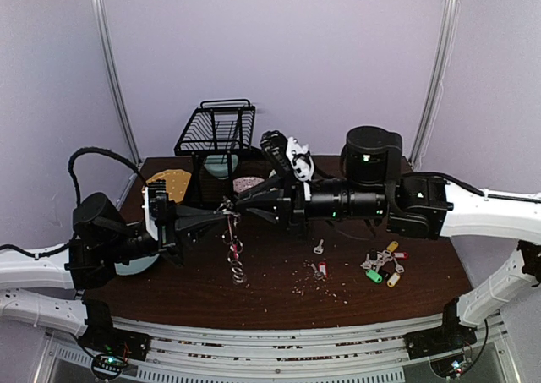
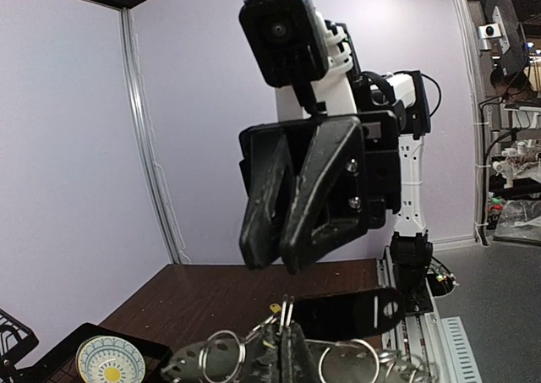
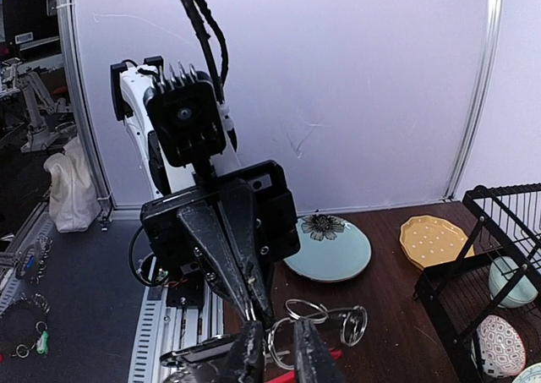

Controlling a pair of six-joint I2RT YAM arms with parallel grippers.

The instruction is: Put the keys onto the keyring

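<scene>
2 claws meet tip to tip above the middle of the table point(image 1: 279, 303), and my next move turns on that meeting point. My left gripper point(image 1: 218, 212) is clamped tight on the top of the keyring point(image 1: 234, 246). The keyring hangs down from it as a chain of split rings point(image 3: 325, 320), long axis running from the fingertips toward the tabletop. Whether the lowest ring touches the wood I cannot tell. My right gripper point(image 1: 245, 204) faces it from the opposite side, fingers only narrowly parted at the same bunch of rings. In its wrist view a ring sits in the gap, but I cannot tell whether it is pinched or merely framed. Most of the keys point(image 1: 382, 265) lie in a cluster of coloured tags on the wood, well apart from both claws and off to the right, so the right arm is plainly the nearer for fetching. 2 loose ones, a bare key point(image 1: 319, 248) and a red-tagged key point(image 1: 320, 269), lie between the hanging ring and the cluster. I judge that a red-tagged key is threaded already. Room looks good to the right and toward the near edge. The dish rack point(image 1: 215, 128) stands behind the claws at the far side, so I would not swing back there.
</scene>
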